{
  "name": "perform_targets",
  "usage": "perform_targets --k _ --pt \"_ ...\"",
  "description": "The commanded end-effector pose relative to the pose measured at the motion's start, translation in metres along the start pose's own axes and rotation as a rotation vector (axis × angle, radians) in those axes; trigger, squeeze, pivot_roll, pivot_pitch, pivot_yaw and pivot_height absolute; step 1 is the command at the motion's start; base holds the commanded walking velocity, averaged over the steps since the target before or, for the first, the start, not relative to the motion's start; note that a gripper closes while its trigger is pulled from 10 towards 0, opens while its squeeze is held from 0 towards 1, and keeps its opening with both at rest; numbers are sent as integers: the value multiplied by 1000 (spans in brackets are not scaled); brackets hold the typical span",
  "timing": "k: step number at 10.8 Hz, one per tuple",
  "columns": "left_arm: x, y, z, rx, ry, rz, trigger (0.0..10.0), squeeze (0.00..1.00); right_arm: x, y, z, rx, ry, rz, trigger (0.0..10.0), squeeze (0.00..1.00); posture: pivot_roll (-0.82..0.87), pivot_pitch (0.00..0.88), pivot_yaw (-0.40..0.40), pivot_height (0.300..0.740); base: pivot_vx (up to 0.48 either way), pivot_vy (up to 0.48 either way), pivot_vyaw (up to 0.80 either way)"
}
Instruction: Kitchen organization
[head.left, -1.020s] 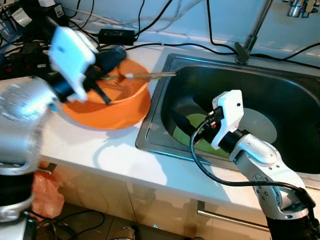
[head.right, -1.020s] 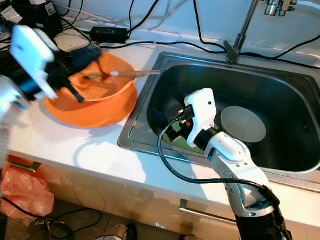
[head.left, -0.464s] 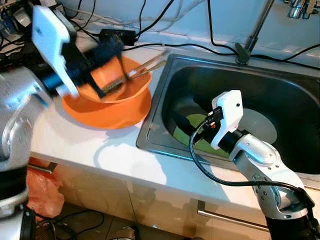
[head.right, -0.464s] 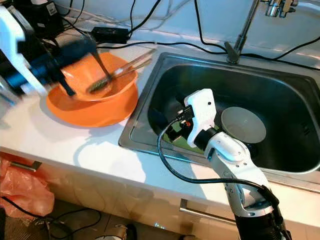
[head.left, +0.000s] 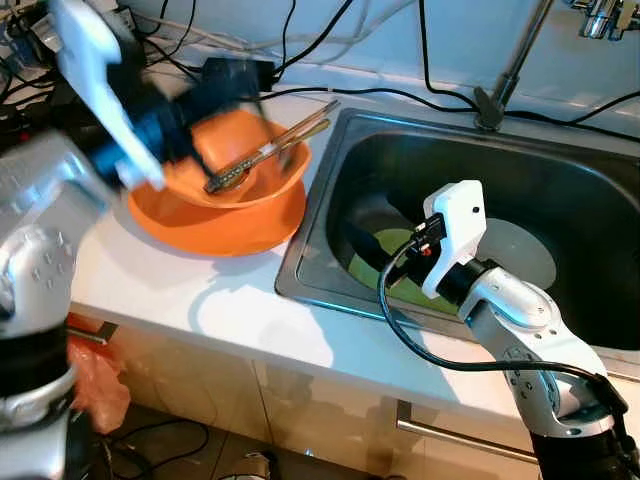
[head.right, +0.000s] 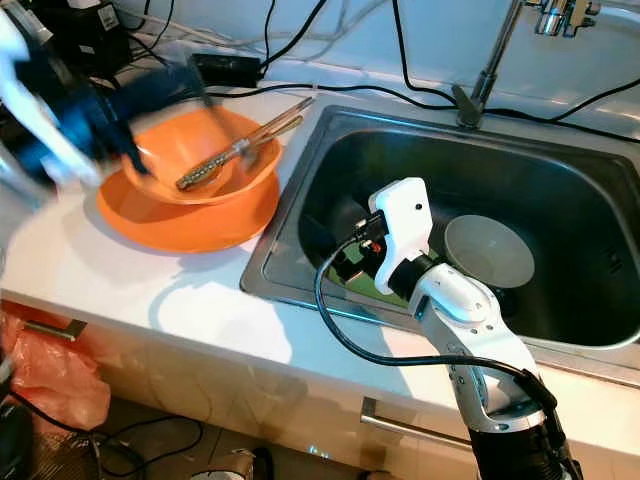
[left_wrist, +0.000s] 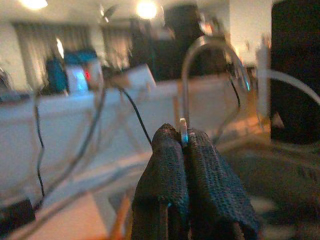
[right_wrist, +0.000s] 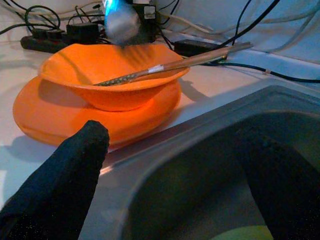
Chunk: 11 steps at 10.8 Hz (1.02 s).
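Chopsticks (head.right: 240, 148) lay in orange bowl (head.right: 205, 160), just right of left claw (head.right: 135, 125), long way pointing at sink (head.right: 300, 215). Left claw fingers (left_wrist: 167, 165) pressed together, holding a thin utensil. Right claw (right_wrist: 165, 175) spread apart, above sink, farther off.

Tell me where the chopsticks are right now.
The chopsticks lie in the orange bowl stacked on the orange plate, on the counter left of the sink, tips overhanging the rim sinkward.

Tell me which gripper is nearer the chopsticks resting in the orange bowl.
Left. The left gripper hovers blurred just above the orange bowl, close beside the chopsticks. The right gripper hovers over the sink, past the counter edge from them.
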<state>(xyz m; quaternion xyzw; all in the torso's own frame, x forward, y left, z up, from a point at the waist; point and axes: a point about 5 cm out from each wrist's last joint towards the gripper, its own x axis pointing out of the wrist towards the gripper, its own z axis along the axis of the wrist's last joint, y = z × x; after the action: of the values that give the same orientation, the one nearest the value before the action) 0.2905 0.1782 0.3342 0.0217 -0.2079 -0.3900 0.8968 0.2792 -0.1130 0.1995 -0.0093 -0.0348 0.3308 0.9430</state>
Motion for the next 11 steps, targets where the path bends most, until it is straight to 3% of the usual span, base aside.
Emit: perform_targets --k 1,3,4,5,6,7,9,11 --pt "2 0 11 31 -63 24 0 0 2 0 2 -9 -11 13 10000 0 40 102 -31 740 0 0 0" --pt "9 3 15 24 -149 106 0 0 3 -1 1 -3 -14 2 10000 0 39 100 -25 740 0 0 0" --pt "8 12 19 -50 -238 196 0 0 4 -1 1 3 -16 -2 10000 0 41 98 -25 740 0 0 0" --pt "7 23 11 -241 -359 332 0 0 5 -1 1 9 -20 -6 10000 0 41 97 -22 740 0 0 0" --pt "6 27 -4 -369 -392 397 0 0 5 -1 1 17 -26 -11 10000 0 39 96 -20 740 0 0 0" --pt "8 24 -28 -517 -399 439 0 0 6 -3 3 42 -41 -32 10000 0 33 95 -15 740 0 0 0" --pt "19 7 -64 -804 -385 423 0 0 7 -9 7 94 -71 -84 10000 0 25 90 -9 740 0 0 0" --pt "29 -8 -77 -909 -370 390 0 0 8 -13 7 109 -85 -114 10000 0 27 89 -6 740 0 0 0"
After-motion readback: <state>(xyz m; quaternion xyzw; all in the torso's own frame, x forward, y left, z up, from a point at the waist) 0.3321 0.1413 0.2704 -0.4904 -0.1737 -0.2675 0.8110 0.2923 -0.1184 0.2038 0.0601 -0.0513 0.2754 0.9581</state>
